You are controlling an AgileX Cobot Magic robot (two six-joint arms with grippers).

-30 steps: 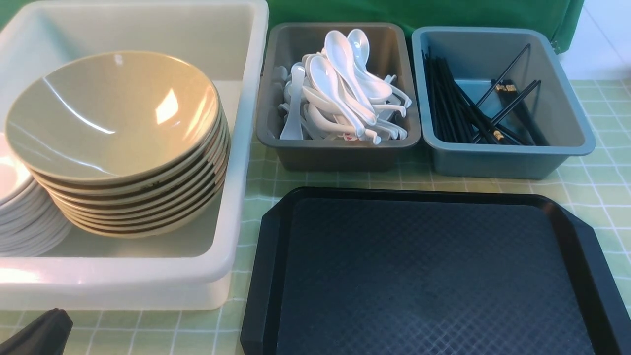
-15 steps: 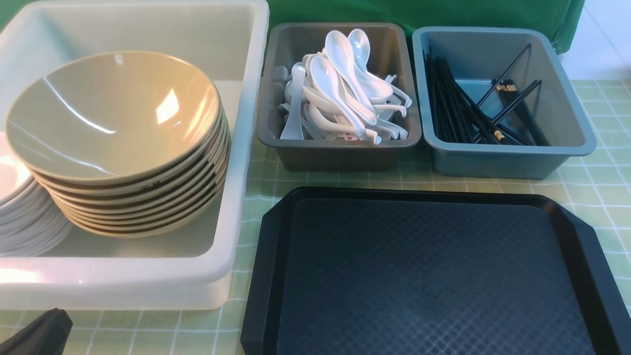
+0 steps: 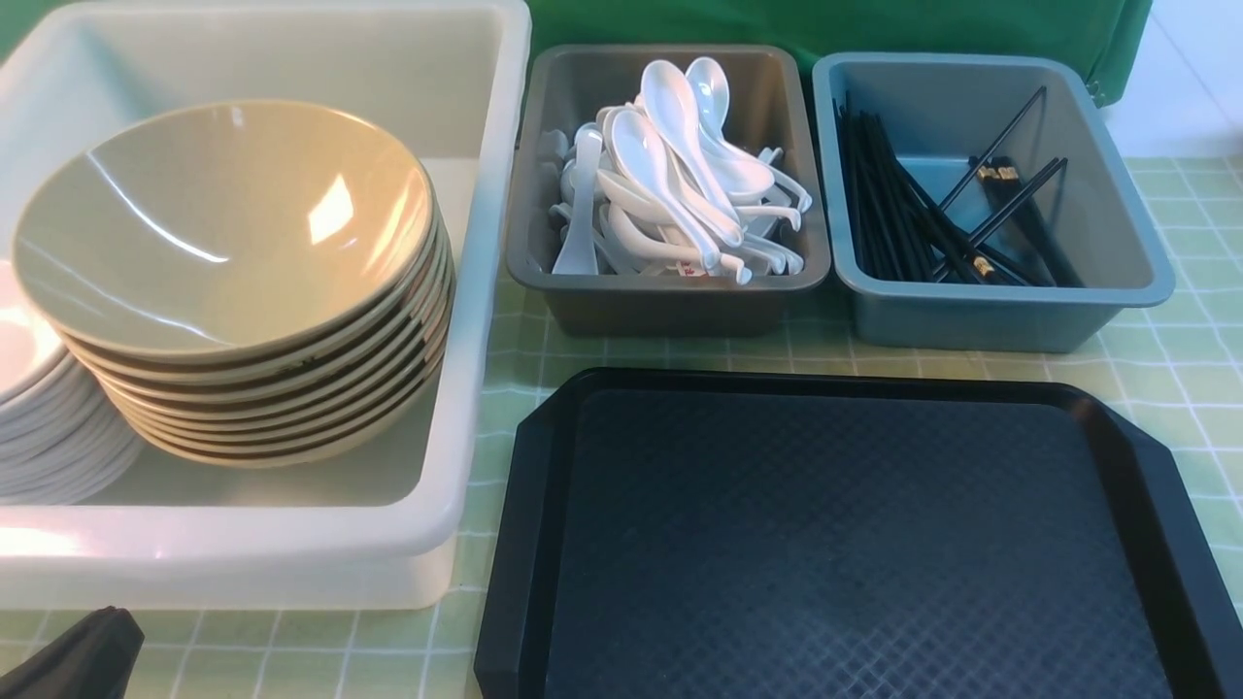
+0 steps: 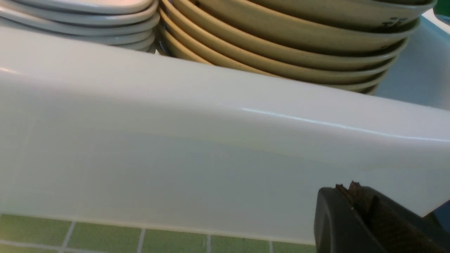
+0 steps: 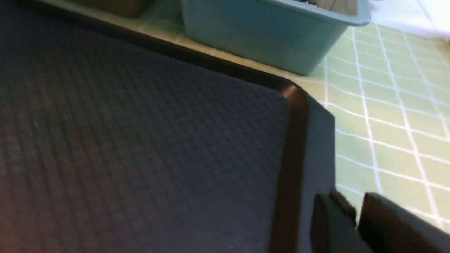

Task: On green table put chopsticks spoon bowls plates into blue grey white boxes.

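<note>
The left tool (image 4: 355,196) sits low at the near left corner of the tabletop (image 3: 1180,359), its jaws pressed together on nothing, just short of the near wall of the white box (image 3: 291,544). The right tool (image 5: 355,214) hangs above the black tray's (image 3: 855,544) right rim with a thin slit between its fingers, nothing in them; whether that counts as open I cannot tell. The tray floor is bare, and a strip of green cloth runs along its right side. In the white box a stack of bowls (image 3: 223,233) fills the middle, with a stack of plates (image 3: 39,427) touching it at left; bare floor shows to the right of the bowls. Farther back, the grey box (image 3: 670,301) holds heaped spoons (image 3: 670,175), and the blue box (image 3: 1000,311) beside it holds chopsticks (image 3: 903,204), mostly along its left wall.
</note>
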